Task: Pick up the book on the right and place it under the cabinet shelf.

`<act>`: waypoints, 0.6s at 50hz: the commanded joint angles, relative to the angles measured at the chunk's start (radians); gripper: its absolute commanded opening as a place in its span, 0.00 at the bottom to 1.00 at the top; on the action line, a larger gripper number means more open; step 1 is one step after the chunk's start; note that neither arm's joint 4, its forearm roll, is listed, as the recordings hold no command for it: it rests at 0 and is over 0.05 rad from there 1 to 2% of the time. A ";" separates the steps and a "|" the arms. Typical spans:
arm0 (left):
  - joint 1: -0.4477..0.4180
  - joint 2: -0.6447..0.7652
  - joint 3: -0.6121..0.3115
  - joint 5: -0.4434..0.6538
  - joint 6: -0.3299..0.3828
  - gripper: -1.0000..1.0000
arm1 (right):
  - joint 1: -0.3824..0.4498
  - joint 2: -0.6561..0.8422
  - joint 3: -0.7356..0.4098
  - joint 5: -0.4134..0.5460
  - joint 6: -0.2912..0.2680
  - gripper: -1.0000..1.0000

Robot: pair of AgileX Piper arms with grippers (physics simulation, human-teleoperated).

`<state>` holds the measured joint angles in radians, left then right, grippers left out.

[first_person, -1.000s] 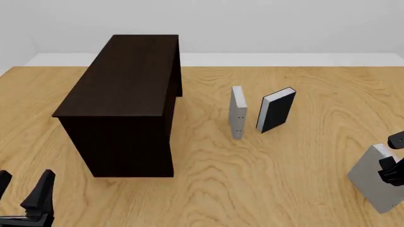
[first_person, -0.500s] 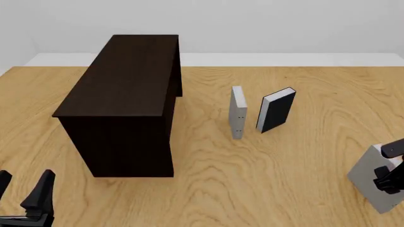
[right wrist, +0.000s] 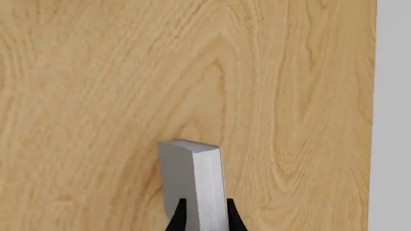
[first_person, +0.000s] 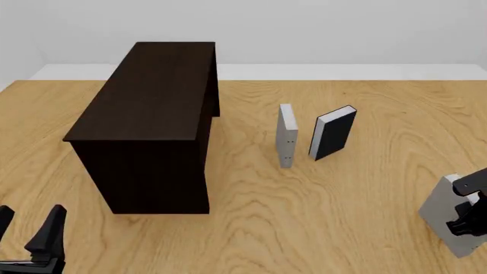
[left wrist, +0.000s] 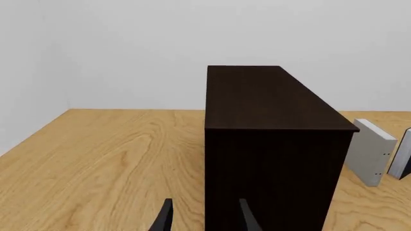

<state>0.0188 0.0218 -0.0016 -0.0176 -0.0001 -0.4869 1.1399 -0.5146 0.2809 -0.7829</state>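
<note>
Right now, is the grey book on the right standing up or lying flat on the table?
Standing on edge. In the front view the book rises from the table, and the right gripper has its fingers on both of its sides.

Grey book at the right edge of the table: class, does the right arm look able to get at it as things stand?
Probably yes. The right gripper is already at the grey book, its jaws straddling the book's top edge, with bare table around it and nothing in the way.
</note>
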 commanded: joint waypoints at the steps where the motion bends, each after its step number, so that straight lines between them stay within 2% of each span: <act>1: 0.000 0.001 0.000 0.000 0.000 1.00 | 0.018 -0.034 -0.046 0.041 0.056 0.00; 9: 0.000 0.000 0.000 0.000 0.000 1.00 | 0.054 -0.074 -0.088 0.089 0.088 0.00; 12: 0.000 0.000 0.000 0.000 0.000 1.00 | 0.075 -0.070 -0.110 0.086 0.126 0.00; 13: 0.000 -0.001 0.000 0.000 0.000 1.00 | 0.075 -0.068 -0.108 0.085 0.123 0.00; 16: 0.000 0.000 0.000 0.000 0.000 1.00 | 0.116 -0.085 -0.126 0.098 0.173 0.00; 21: 0.000 0.000 0.000 0.000 0.000 1.00 | 0.135 -0.081 -0.138 0.089 0.202 0.00; 25: 0.000 0.000 0.000 0.000 0.000 1.00 | 0.165 -0.085 -0.156 0.084 0.265 0.00; 26: 0.000 0.000 0.000 0.000 0.000 1.00 | 0.174 -0.081 -0.168 0.081 0.301 0.00; 30: 0.000 -0.001 0.000 0.000 0.000 1.00 | 0.231 -0.100 -0.177 0.083 0.378 0.00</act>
<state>0.0188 0.0216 -0.0016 -0.0175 -0.0001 -0.3395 1.0642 -0.6436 0.3662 -0.5695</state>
